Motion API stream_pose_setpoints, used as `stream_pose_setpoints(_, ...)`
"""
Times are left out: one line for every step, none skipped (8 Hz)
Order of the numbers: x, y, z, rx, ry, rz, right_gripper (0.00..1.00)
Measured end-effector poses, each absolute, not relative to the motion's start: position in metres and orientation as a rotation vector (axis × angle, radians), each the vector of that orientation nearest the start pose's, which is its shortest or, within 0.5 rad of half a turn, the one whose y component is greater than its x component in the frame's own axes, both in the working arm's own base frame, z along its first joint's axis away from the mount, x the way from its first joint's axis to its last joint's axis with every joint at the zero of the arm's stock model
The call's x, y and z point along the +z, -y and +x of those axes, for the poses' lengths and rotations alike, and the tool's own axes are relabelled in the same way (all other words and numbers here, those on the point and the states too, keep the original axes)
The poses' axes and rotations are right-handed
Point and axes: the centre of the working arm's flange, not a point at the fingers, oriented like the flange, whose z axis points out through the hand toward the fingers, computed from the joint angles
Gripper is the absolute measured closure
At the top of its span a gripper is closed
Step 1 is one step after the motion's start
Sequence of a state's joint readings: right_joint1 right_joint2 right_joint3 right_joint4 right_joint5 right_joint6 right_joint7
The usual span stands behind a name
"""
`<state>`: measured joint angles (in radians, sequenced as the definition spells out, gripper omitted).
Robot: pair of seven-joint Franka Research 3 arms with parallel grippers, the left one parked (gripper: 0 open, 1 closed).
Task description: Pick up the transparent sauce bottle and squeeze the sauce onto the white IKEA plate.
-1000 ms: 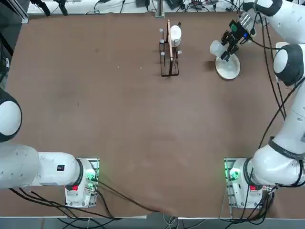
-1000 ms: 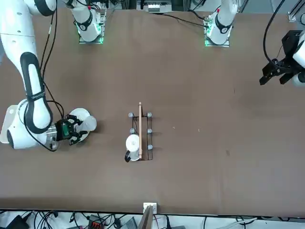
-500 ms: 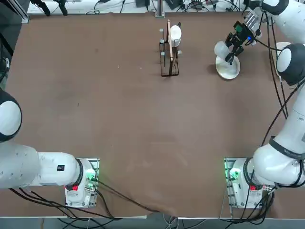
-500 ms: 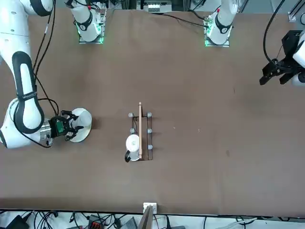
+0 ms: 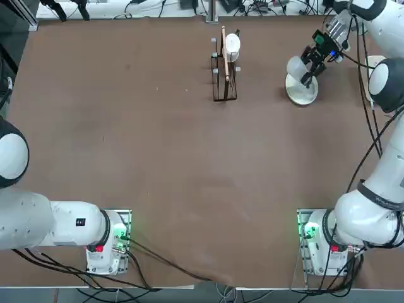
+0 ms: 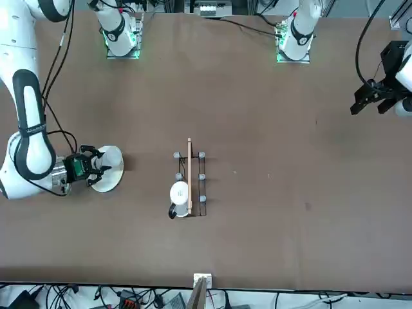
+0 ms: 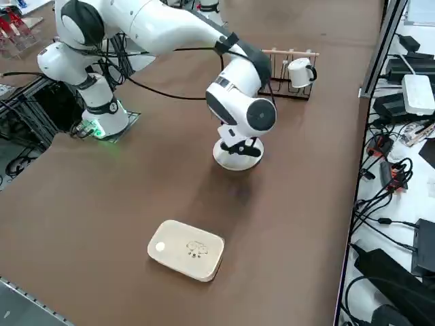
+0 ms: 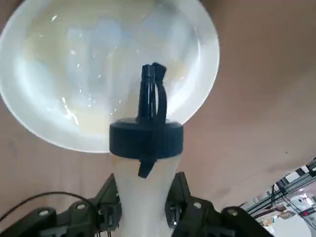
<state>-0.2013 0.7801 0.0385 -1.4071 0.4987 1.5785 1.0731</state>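
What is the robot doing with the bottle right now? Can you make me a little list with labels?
holder: right gripper, over the far right part of the table
held thing: transparent sauce bottle, fingers shut on its body
bottle tip: dark cap and nozzle pointing at the plate
target: white IKEA plate, right beneath the nozzle
sauce on plate: none visible
nearby: black wire rack with a white piece, white block

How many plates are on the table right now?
1. The white plate lies well in from the table's far edge on the robot's right side, under the right gripper, which is shut on the sauce bottle. No other plate shows in any view.
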Motion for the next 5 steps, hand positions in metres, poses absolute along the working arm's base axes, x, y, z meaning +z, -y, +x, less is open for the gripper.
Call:
stream_pose_setpoints(0.218,0.068,0.658,1.100,-1.776,-2.079,0.55)
stream_pose_setpoints(0.217,0.073,0.654,1.108,-1.785,-2.068,0.55)
stream_pose_setpoints(0.215,0.073,0.649,1.124,-1.790,-2.062,0.55)
stream_pose_setpoints(0.214,0.070,0.642,1.140,-1.793,-2.061,0.55)
stream_pose_setpoints(0.215,0.065,0.634,1.150,-1.796,-2.060,0.55)
